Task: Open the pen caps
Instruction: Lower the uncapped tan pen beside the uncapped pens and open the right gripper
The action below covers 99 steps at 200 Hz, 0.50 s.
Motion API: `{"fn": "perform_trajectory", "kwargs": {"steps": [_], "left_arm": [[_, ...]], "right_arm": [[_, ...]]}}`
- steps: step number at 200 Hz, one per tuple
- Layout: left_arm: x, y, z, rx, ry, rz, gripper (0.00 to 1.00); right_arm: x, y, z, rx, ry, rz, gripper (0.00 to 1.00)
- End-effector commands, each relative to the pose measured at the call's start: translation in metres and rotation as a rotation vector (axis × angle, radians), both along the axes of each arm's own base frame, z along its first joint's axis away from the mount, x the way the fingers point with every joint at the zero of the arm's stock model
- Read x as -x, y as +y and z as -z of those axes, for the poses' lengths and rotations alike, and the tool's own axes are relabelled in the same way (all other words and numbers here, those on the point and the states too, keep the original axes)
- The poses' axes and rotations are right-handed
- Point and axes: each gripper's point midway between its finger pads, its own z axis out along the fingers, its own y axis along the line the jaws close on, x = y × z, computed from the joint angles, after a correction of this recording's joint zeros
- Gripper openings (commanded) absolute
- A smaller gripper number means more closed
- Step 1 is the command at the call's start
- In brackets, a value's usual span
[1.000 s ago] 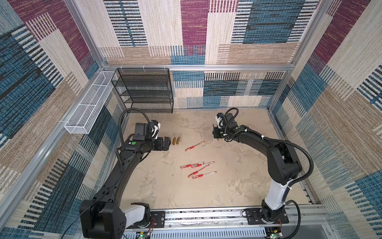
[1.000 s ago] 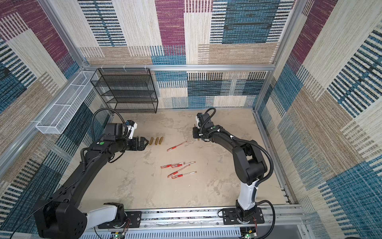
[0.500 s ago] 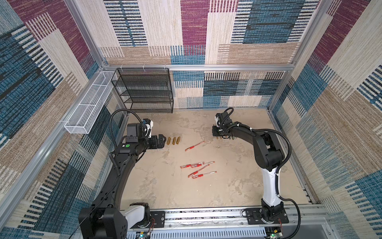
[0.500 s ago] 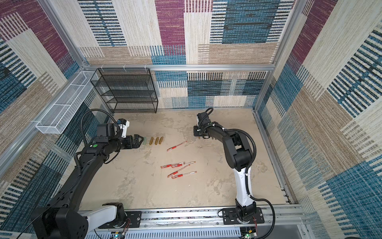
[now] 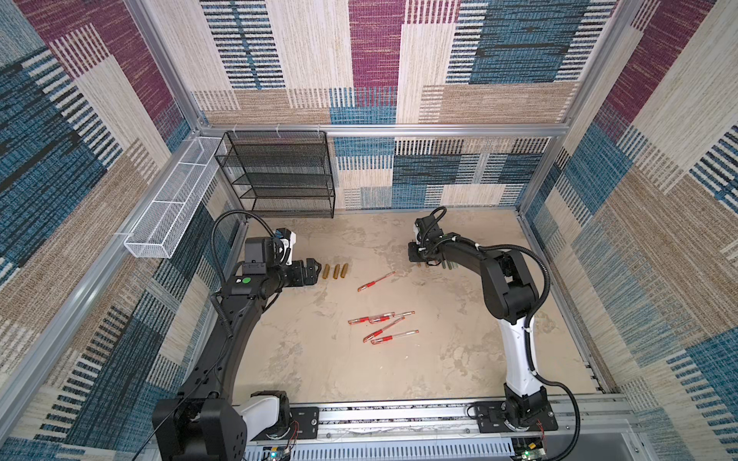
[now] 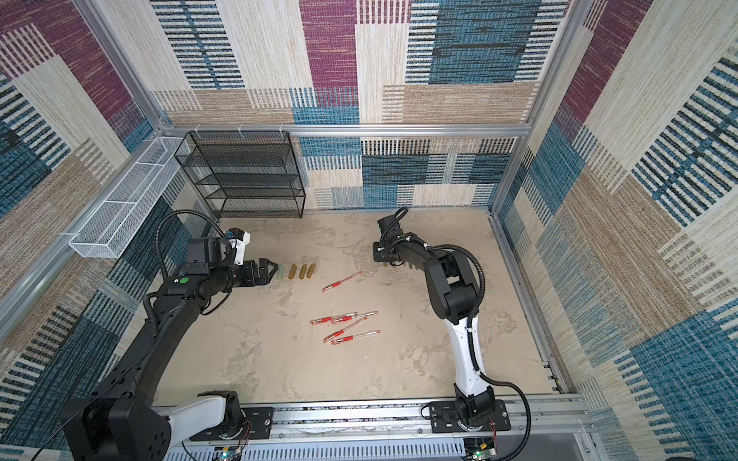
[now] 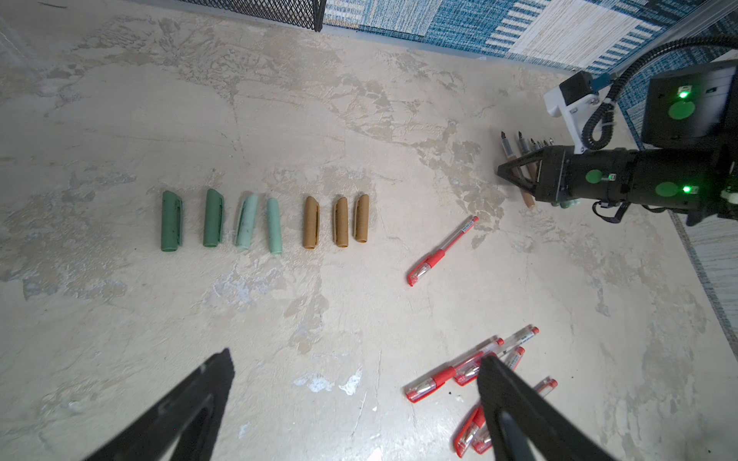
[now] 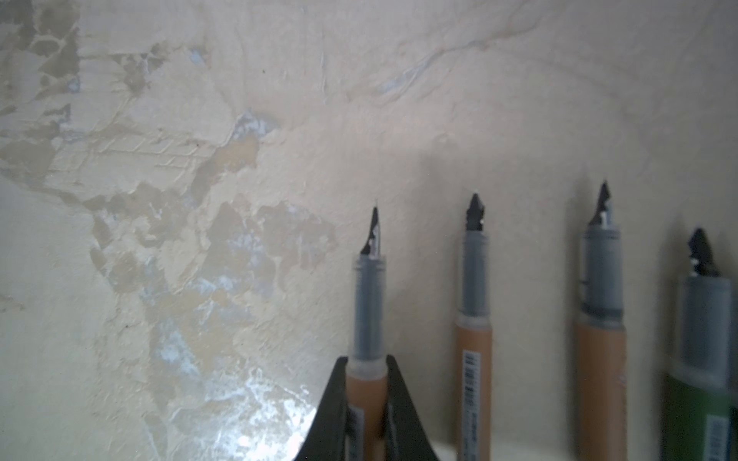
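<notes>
Counter (image 5: pixel 311 371), mottled beige. Lying on it:
- one row of four green caps (image 7: pixel 213 218) and three gold caps (image 7: pixel 339 221), side by side
- one capped red pen (image 7: pixel 441 251), apart
- a loose cluster of capped red pens (image 7: pixel 437 378)
- a row of uncapped pen bodies (image 8: pixel 473 339)

Black mesh rack (image 5: pixel 279 171) stands at the back wall.

L fingers (image 6: pixel 266 264) backed off leftward from gold caps (image 6: pixel 302 271); a green cap (image 6: pixel 282 271) now shows between them in a top view. R elbow (image 6: pixel 455 295) swung in toward table (image 6: pixel 279 367) centre, lower link now steeper.
</notes>
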Motion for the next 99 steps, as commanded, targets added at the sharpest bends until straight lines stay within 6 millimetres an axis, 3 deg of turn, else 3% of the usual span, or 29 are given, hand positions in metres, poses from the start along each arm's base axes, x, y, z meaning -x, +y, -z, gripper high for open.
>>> {"fn": "perform_trajectory", "kwargs": {"steps": [1, 69, 99], "left_arm": [[-0.004, -0.002, -0.004, 0.020, -0.018, -0.002, 0.99], [-0.004, 0.000, -0.005, 0.023, -0.021, -0.006, 0.99], [-0.004, 0.000, -0.004, 0.025, -0.018, -0.008, 0.99]], "right_arm": [[-0.002, -0.002, -0.003, 0.015, -0.004, 0.004, 0.18], [-0.008, -0.001, -0.019, 0.019, -0.025, 0.001, 0.24], [-0.009, 0.005, -0.043, -0.008, -0.054, 0.000, 0.28]]}}
